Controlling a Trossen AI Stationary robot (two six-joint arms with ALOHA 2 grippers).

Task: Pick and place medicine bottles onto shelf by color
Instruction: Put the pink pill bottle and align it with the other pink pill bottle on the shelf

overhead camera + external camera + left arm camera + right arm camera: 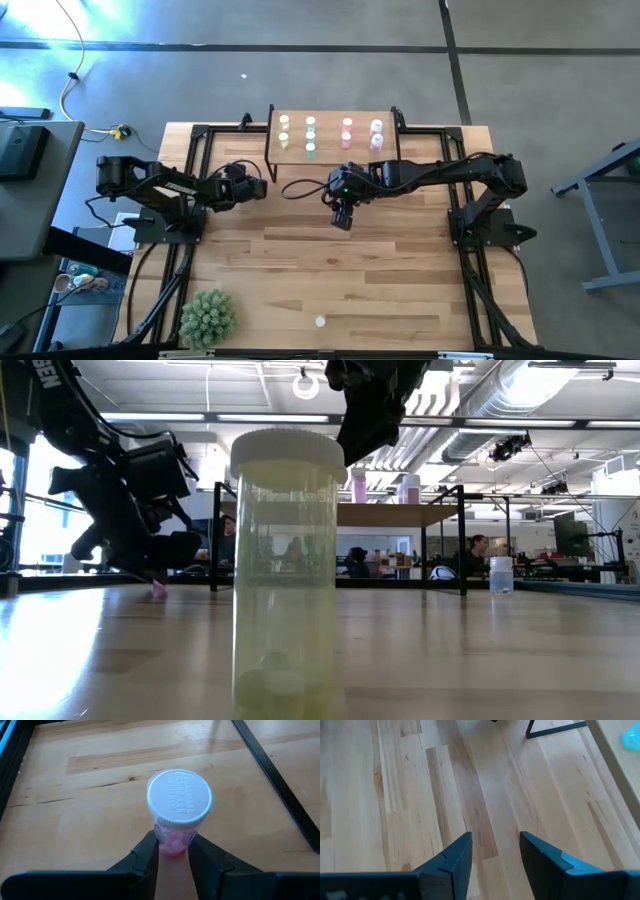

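Note:
My left gripper (262, 187) is at the table's far left, beside the shelf's left legs, and is shut on a pink medicine bottle (177, 815) with a white cap. The shelf (330, 158), a small wood board on black legs, stands at the far middle and carries yellow (284, 130), green (310, 136), pink (347, 132) and pale lavender (376, 133) bottles in columns. A yellow-green bottle (286, 575) stands upright on its base near the table's front edge. My right gripper (495, 855) hangs open over the middle of the table, in front of the shelf, with nothing between its fingers. My left gripper pinches the pink bottle's lower body (172, 844) between its two fingers (146, 855), which slant down from the table's left side. The cap (179, 796) stands up above the fingers. In the low view the pink bottom (158, 590) shows at table level below the gripper.
A spiky green potted plant (208, 318) stands at the table's near left corner. Black frame bars (195, 150) run along the table's left, right and far sides. Bare planks lie between the shelf and the front edge.

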